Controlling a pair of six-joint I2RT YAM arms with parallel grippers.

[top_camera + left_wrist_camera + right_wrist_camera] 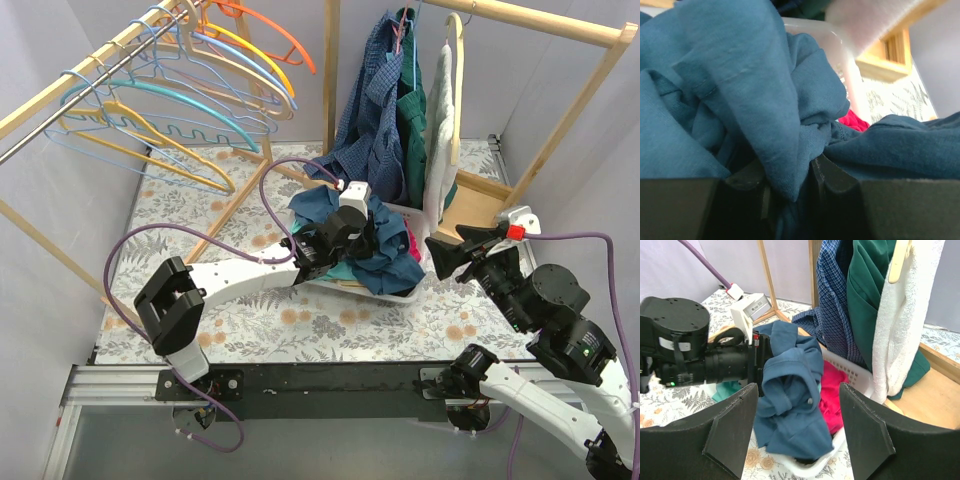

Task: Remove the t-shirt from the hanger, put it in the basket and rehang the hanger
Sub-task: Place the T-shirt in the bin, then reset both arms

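Note:
The blue t-shirt [388,248] lies bunched on top of a white laundry basket [400,295]; I see no hanger in it. My left gripper [362,232] is at the shirt from the left, its fingers buried in the cloth. In the left wrist view the t-shirt [755,90] fills the frame and a fold runs down between the fingers of the nearly closed gripper [790,185]. My right gripper [447,255] is open and empty just right of the basket. In the right wrist view the shirt [785,405] shows between its spread fingers [735,430].
Red clothing [832,390] lies in the basket [860,377] beside the shirt. A blue checked shirt [372,110], a green garment [412,120] and a white towel [440,140] hang on the wooden rack behind. Several empty coloured hangers [180,110] hang on the left rack.

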